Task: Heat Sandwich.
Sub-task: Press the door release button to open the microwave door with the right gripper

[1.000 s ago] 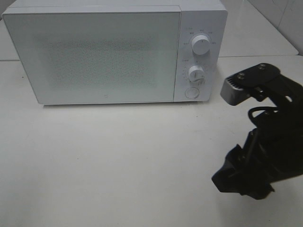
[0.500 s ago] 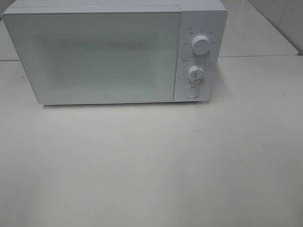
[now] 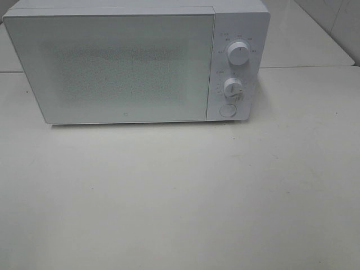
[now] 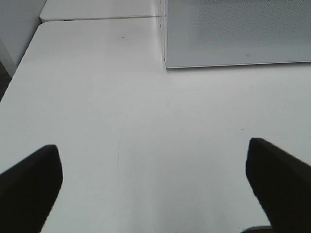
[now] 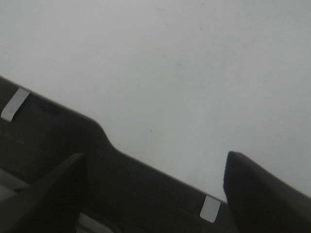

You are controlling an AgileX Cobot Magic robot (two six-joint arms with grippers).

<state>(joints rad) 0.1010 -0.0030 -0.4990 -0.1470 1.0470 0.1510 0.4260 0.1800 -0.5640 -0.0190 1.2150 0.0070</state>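
A: White microwave (image 3: 138,62), door (image 3: 107,70) closed, 0 arms showing; sandwich nowhere visible (inside, perhaps).
B: Wrist views?
A: Empty left gripper (image 4: 153,155) spread wide, microwave ahead, likely nearer. Empty right gripper (image 5: 153,165) parted, sees table edge and dark area beyond.

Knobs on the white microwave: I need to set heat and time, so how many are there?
2. The upper round white knob sits above the lower round white knob on the control panel right of the door.

White tabletop (image 3: 169,197), second white table (image 3: 304,39) behind, pale wall (image 3: 346,22), soft even light
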